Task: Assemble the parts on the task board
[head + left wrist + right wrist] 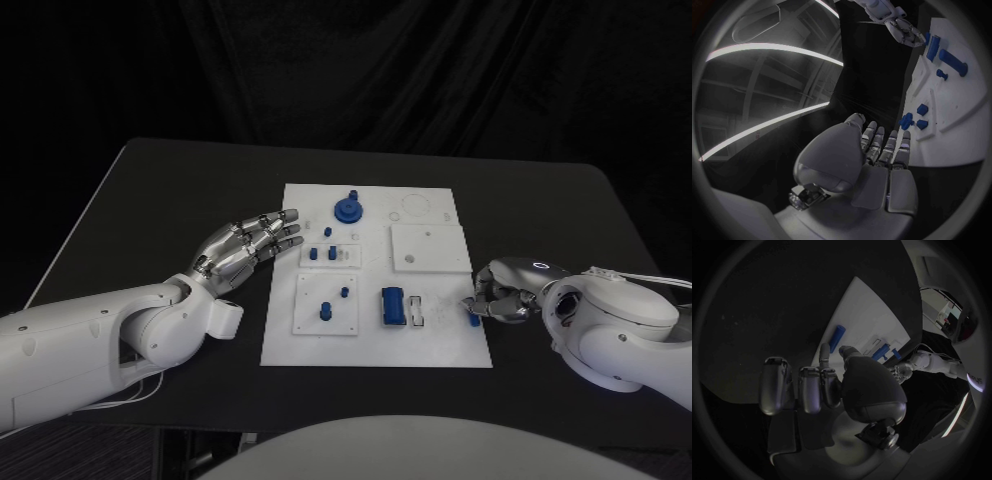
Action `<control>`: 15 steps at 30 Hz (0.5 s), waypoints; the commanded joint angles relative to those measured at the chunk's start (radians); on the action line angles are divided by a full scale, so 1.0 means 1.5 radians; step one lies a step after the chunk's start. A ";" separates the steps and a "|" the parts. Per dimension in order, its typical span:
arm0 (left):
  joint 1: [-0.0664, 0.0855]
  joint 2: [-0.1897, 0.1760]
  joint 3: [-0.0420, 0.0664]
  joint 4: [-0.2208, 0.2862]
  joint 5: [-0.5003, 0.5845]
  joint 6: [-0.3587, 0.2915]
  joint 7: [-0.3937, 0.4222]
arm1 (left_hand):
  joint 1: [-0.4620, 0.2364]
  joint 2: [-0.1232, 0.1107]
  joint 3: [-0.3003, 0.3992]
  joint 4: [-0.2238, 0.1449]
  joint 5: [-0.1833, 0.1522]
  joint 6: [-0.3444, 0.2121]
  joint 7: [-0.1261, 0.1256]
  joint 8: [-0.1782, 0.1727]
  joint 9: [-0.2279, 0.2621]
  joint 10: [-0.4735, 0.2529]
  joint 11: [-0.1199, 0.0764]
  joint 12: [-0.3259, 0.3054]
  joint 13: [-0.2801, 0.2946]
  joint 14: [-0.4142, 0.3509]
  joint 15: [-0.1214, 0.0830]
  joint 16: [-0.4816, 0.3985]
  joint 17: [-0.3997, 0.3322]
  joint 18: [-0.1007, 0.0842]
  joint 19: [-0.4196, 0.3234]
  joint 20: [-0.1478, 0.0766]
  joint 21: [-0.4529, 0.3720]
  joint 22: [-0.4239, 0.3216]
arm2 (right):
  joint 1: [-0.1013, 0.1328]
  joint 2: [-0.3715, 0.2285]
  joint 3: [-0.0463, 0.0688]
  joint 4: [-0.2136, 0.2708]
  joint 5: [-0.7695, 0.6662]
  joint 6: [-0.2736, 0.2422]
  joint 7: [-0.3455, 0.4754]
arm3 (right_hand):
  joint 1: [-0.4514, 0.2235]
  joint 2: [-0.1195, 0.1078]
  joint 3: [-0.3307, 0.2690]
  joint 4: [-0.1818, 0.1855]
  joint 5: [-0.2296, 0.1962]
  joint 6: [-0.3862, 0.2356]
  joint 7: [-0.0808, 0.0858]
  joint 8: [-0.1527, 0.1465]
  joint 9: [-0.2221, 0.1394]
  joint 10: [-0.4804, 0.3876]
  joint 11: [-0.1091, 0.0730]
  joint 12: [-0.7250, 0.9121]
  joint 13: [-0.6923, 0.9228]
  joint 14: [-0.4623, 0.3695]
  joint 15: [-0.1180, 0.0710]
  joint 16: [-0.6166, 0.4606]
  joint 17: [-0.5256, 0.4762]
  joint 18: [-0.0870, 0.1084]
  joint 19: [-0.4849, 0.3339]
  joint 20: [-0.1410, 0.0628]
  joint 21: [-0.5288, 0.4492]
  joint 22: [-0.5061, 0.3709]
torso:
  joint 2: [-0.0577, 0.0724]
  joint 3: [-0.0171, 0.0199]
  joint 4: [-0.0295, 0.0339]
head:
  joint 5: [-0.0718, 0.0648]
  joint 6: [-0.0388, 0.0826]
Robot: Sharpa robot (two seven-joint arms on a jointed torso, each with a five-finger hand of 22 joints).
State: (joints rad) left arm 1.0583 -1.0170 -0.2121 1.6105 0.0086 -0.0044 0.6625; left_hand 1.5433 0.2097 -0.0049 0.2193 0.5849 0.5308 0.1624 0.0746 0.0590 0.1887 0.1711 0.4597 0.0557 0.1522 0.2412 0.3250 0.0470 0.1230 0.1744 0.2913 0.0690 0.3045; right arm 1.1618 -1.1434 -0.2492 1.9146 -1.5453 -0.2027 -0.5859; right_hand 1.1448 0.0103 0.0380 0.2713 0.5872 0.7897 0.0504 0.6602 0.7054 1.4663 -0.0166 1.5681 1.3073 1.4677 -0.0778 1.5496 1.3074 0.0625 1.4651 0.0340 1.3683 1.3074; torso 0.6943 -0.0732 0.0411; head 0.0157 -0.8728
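Observation:
The white task board [433, 345] lies mid-table with blue parts on it: a round part [349, 209] at the far end, several small pegs [326, 311] and a blue block [392, 305]. My left hand [253, 245] hovers beside the board's left edge with its fingers apart, holding nothing; the left wrist view shows it [879, 150] next to the board [954, 100]. My right hand [502, 297] sits at the board's right edge by a small blue peg [475, 320]. In the right wrist view the peg [837, 337] lies on the board with its near end between a finger and the thumb; whether they grip it is unclear.
Three raised white plates [430, 248] stand on the board, one right of centre, a small one left of centre and one [327, 303] at the near left. Bare black table [173, 200] surrounds the board on all sides.

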 commanded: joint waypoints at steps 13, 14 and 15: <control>-0.002 0.004 0.000 -0.002 0.003 0.013 0.000 | -0.006 -0.002 0.007 0.001 0.000 -0.005 0.003 0.001 0.000 0.002 0.003 0.000 0.000 0.003 0.001 0.002 0.000 -0.006 0.001 0.000 0.002 -0.002 | -0.025 0.031 0.000 -0.020 0.007 0.017 0.016 | 0.045 -0.002 0.016 -0.021 0.011 0.001 -0.005 0.002 -0.001 0.070 -0.006 0.002 0.176 0.061 -0.006 -0.007 0.140 -0.007 0.012 -0.006 -0.011 0.129 | 0.000 0.0001 0.0013 | 0.000 0.000; -0.002 0.004 0.000 -0.003 0.003 0.013 0.000 | -0.006 -0.002 0.007 0.001 0.000 -0.005 0.003 0.001 0.000 0.002 0.003 0.000 0.000 0.003 0.001 0.002 0.000 -0.006 0.001 0.000 0.002 -0.002 | -0.025 0.032 0.000 -0.021 0.007 0.018 0.017 | 0.045 -0.002 0.016 -0.021 0.011 0.001 -0.005 0.002 -0.001 0.070 -0.006 0.002 0.176 0.061 -0.006 -0.007 0.140 -0.007 0.012 -0.006 -0.011 0.129 | 0.000 0.0002 0.0013 | 0.000 0.000; -0.002 0.004 0.000 -0.003 0.003 0.013 0.000 | -0.006 -0.002 0.007 0.001 0.000 -0.005 0.003 0.001 0.000 0.002 0.003 0.000 0.000 0.003 0.001 0.002 0.000 -0.006 0.001 0.000 0.002 -0.002 | -0.026 0.033 0.000 -0.022 0.007 0.019 0.017 | 0.045 -0.002 0.016 -0.021 0.011 0.001 -0.005 0.002 -0.001 0.070 -0.006 0.002 0.176 0.061 -0.006 -0.007 0.140 -0.007 0.012 -0.006 -0.011 0.129 | 0.000 0.0004 0.0013 | 0.000 0.000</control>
State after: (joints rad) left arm 1.0566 -1.0130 -0.2121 1.6053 0.0087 -0.0005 0.6571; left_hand 1.5433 0.2097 -0.0008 0.2235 0.5848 0.5308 0.1624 0.0746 0.0590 0.1886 0.1710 0.4597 0.0556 0.1522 0.2413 0.3250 0.0469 0.1232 0.1743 0.2913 0.0690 0.3022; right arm 1.1332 -1.0951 -0.2423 1.8867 -1.5410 -0.2007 -0.5689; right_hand 1.2051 0.0047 0.0640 0.2453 0.5987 0.7950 0.0477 0.6700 0.7093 1.4649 -0.0179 1.5681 1.3074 1.4648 -0.0806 1.5451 1.3073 0.0625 1.4651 0.0340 1.3554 1.3073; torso 0.6941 -0.0732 0.0430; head 0.0160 -0.8728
